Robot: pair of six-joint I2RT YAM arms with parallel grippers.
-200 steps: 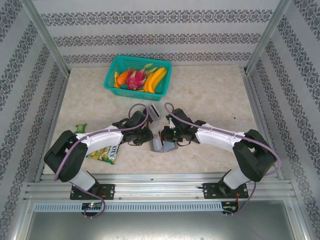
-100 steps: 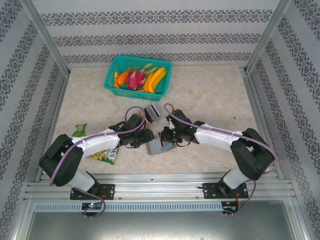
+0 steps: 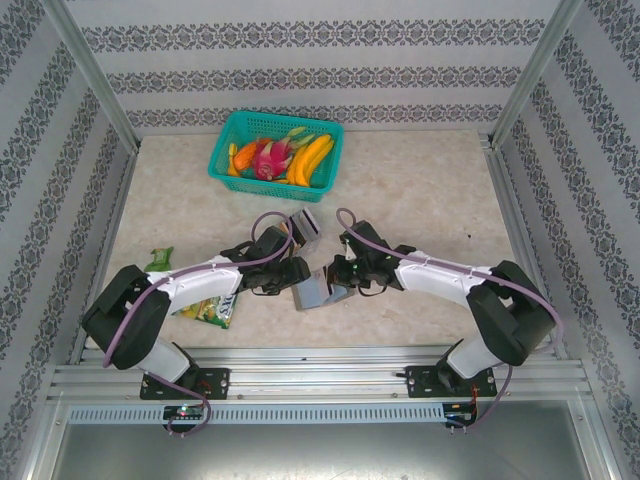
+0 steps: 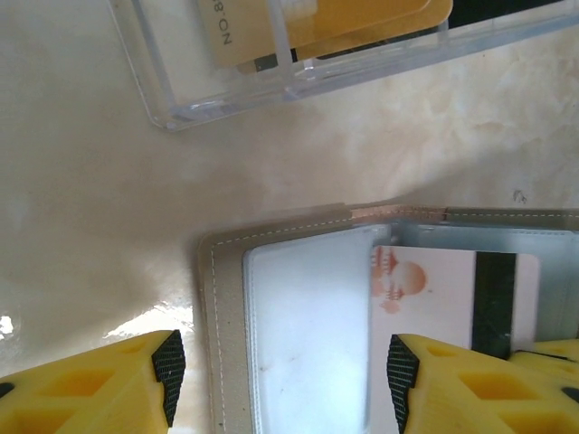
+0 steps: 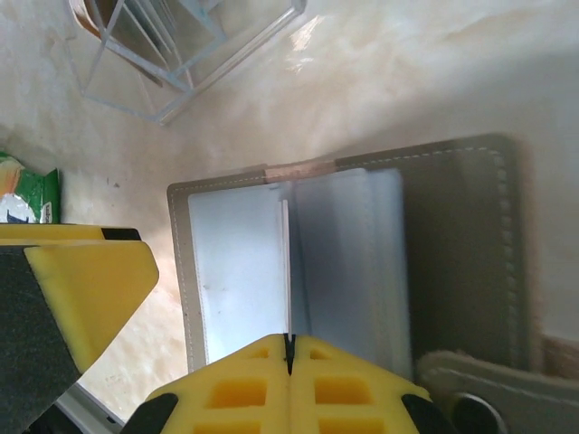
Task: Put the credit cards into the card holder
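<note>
Right hand is pressed together, pinching a white card over the open card holder mid-tabletop. Left hand is spread wide, straddling one panel. A clear box sits just beyond, with open tabletop to the right.

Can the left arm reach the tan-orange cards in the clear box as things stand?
Probably yes. The left tool is open over the card holder; the clear box holding the tan-orange cards lies just beyond it, bare table between, nothing above. The right tool, shut on a white card, sits aside.
</note>
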